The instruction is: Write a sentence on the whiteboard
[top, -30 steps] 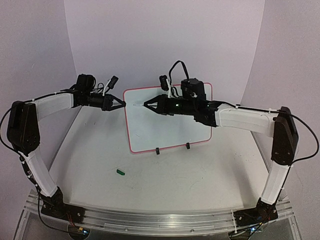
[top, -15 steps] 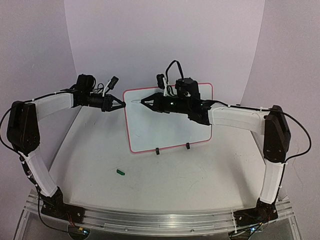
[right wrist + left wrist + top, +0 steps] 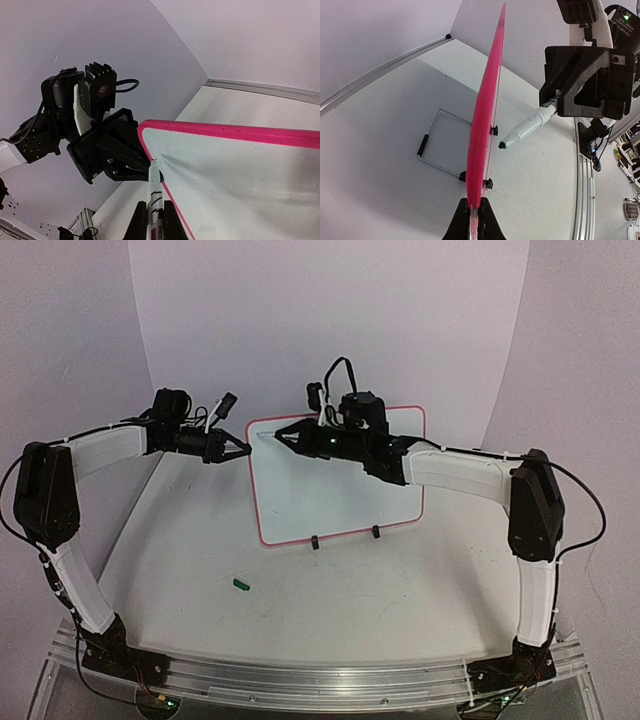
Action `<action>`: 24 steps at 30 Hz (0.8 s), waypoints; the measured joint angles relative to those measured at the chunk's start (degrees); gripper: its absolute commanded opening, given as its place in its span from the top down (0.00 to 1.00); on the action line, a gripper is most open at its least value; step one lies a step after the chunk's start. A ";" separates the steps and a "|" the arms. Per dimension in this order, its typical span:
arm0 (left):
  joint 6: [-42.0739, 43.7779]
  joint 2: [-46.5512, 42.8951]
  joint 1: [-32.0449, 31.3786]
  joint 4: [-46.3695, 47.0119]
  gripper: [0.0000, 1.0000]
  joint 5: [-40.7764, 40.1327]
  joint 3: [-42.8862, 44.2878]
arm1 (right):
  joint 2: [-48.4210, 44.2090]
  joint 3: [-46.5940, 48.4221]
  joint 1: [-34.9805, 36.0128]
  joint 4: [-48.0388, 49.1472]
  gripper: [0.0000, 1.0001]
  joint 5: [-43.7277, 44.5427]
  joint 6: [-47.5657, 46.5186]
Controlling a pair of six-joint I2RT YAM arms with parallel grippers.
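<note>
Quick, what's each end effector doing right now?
Left end effector: closed on the edge of the glossy white, pink-rimmed whiteboard.
Right end effector: closed on a white marker pen with a dark tip.

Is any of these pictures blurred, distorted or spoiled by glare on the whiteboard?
Top external view: soft, even light, no glare on the whiteboard, slightly grainy. Left wrist view: sharp, but the wide lens bows the metal rail. Right wrist view: the marker close to the lens looks a little soft.
</note>
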 measured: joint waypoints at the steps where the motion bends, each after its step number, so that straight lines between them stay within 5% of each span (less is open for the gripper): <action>1: 0.09 0.00 0.00 -0.02 1.00 0.02 0.00 | 0.22 0.31 0.00 0.00 1.00 0.22 0.04; 24: 0.25 0.00 0.00 -0.26 1.00 -0.26 0.20 | 1.45 1.27 0.15 0.45 1.00 2.61 0.65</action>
